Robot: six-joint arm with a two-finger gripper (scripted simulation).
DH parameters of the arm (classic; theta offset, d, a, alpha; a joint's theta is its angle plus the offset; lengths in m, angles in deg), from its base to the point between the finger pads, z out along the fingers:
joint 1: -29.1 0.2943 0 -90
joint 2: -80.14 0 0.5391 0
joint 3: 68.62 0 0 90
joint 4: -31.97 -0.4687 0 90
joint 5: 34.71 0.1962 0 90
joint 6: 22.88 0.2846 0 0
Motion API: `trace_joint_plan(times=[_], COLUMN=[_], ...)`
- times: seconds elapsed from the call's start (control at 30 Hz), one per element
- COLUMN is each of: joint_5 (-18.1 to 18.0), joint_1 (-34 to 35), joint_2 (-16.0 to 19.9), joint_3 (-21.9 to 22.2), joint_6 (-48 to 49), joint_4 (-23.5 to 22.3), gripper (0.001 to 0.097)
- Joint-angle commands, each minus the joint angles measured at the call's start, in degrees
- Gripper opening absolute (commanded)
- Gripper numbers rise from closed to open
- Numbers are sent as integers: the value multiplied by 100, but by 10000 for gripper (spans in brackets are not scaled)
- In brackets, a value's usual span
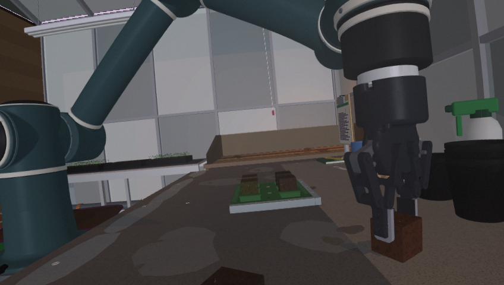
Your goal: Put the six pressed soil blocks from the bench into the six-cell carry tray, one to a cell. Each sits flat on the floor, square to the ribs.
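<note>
My gripper [397, 226] reaches straight down at the right of the bench, and a brown soil block [398, 237] that rests on the bench surface is gripped between its fingers. The green six-cell carry tray [274, 194] lies farther back near the middle of the bench, on a pale base. Four soil blocks [250, 184] [285, 180] sit in its cells, in two rows of two, one behind the other. Another dark block [233, 276] shows at the bottom edge of the view, partly cut off.
Behind the bench stand glazed wall panels and a side table with seedling trays [131, 164]. Black pots [475, 178] and a green-topped spray bottle [477, 120] stand right of the gripper. The arm's base [32, 183] fills the left side.
</note>
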Motion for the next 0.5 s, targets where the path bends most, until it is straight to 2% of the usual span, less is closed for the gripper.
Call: trace_joint_plan(times=[0.0,0.47], joint_5=[0,0], joint_1=[0,0], joint_2=[-4,-4], joint_3=[-2,-2], joint_6=[0,0], joint_4=[1,1], gripper=[420,140])
